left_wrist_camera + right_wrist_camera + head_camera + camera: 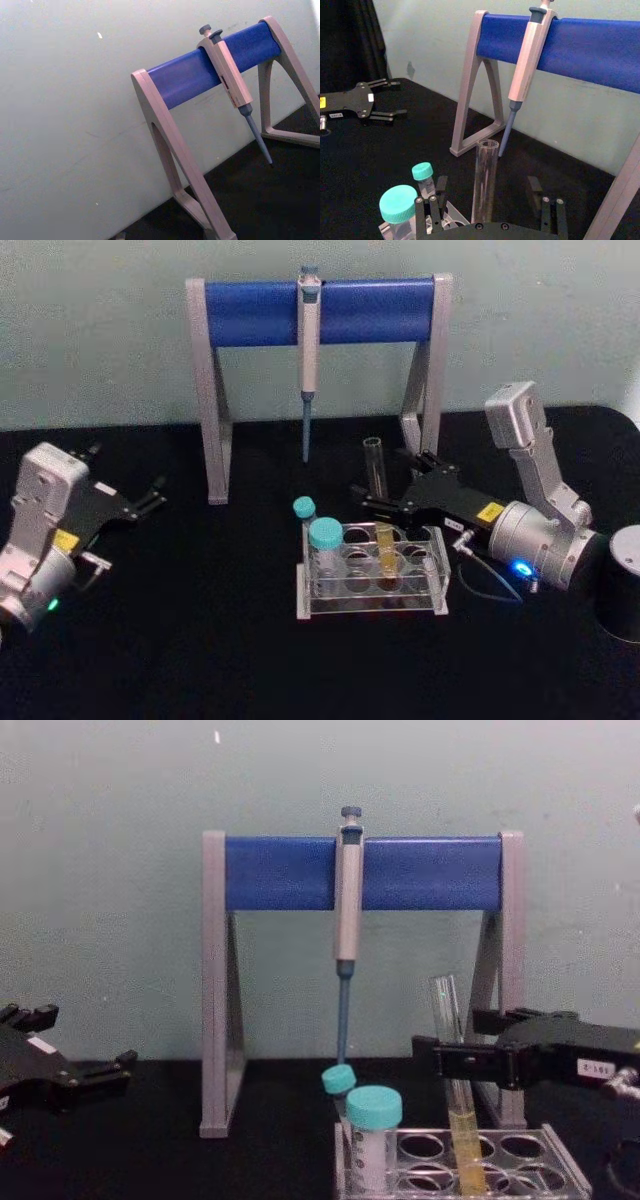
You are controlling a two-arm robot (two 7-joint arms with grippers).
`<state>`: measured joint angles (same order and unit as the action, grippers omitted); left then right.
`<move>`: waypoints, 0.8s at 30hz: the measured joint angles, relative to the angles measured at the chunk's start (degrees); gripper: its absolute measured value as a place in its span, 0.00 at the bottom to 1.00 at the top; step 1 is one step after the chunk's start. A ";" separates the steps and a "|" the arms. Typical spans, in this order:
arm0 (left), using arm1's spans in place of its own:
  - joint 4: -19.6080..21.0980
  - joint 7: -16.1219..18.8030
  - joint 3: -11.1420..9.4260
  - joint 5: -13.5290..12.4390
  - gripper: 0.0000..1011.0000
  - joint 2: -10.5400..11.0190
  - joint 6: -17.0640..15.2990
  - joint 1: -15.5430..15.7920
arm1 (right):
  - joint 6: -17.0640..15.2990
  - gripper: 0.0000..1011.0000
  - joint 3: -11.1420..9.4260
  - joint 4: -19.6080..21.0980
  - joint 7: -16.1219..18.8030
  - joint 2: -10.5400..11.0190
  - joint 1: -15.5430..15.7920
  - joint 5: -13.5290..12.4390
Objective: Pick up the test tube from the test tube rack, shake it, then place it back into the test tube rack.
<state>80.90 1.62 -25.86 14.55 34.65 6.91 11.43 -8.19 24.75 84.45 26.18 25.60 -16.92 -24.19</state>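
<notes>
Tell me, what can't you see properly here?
Test tube bottom, right wrist view: hidden behind the body of the right end effector.
Test tube middle, chest view: crossed by that end effector's finger.
Test tube rack front, chest view: cut off by the bottom edge.
Left end effector, chest view: partly cut off by the left edge.

clear glossy glass test tube [375, 465], transparent plastic test tube rack [340, 602], matt black table [200, 640]

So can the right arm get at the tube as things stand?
Likely yes: the right end effector is open with the tube between its fingers, nothing blocking. The left end effector sits far off.
</notes>
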 joint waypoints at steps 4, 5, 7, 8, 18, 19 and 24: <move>0.00 0.00 0.00 0.00 0.99 0.00 0.00 0.00 | 0.02 0.97 0.00 0.02 -0.01 0.02 0.01 0.00; 0.00 0.00 0.00 0.00 0.99 0.00 0.00 0.00 | 0.03 0.94 0.00 0.03 -0.02 0.03 0.01 0.00; 0.00 0.00 0.00 0.00 0.99 0.00 0.00 0.00 | 0.03 0.88 0.00 0.04 -0.02 0.03 0.02 0.00; 0.00 0.00 0.00 0.00 0.99 0.00 0.00 0.00 | 0.04 0.87 0.00 0.04 -0.03 0.04 0.02 0.00; 0.00 0.00 0.00 0.00 0.99 0.00 0.00 0.00 | 0.08 0.58 0.00 0.09 -0.06 0.04 0.07 0.00; 0.00 0.00 0.00 0.00 0.99 0.00 0.00 0.00 | 0.08 0.55 0.00 0.09 -0.07 0.04 0.07 0.00; 0.00 0.00 0.00 0.00 0.99 0.00 0.00 0.00 | 0.11 0.37 0.00 0.09 -0.10 0.04 0.09 0.01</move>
<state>80.90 1.62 -25.86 14.55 34.65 6.91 11.43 -8.08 24.75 84.55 26.09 25.64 -16.83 -24.18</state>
